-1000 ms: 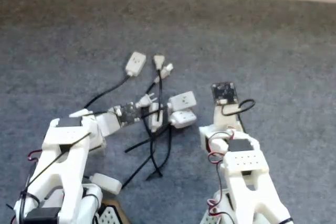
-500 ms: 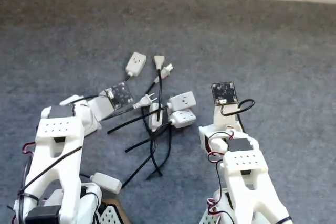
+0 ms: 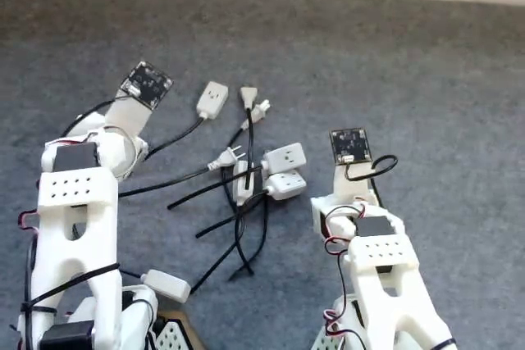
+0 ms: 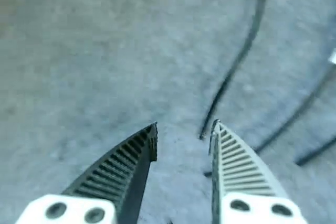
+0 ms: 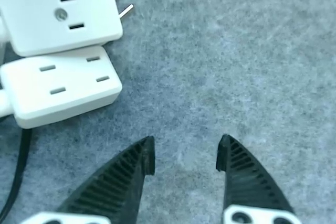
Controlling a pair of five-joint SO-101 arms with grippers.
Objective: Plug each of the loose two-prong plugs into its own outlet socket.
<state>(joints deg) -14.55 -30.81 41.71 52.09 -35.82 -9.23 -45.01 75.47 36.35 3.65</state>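
Left gripper (image 4: pixel 184 128) + right gripper (image 5: pixel 185 148) both gape, nothing held; plug (image 3: pixel 227 156) prob light, cord (image 3: pixel 164 183) springy, so grab plug body, not cord.

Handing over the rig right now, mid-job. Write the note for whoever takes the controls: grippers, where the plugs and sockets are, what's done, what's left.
Left gripper: open, empty, over bare carpet, a black cord by one fingertip.
Right gripper: open, empty, just short of two white sockets lying side by side: pronged socket, plain socket.
Between the arms in the high view: near plug by the cord tangle; far plug and second far plug beyond it; far socket beside them.
Done: nothing, as far as can be seen; these three plugs lie loose.
Left: seat each plug in its own socket.
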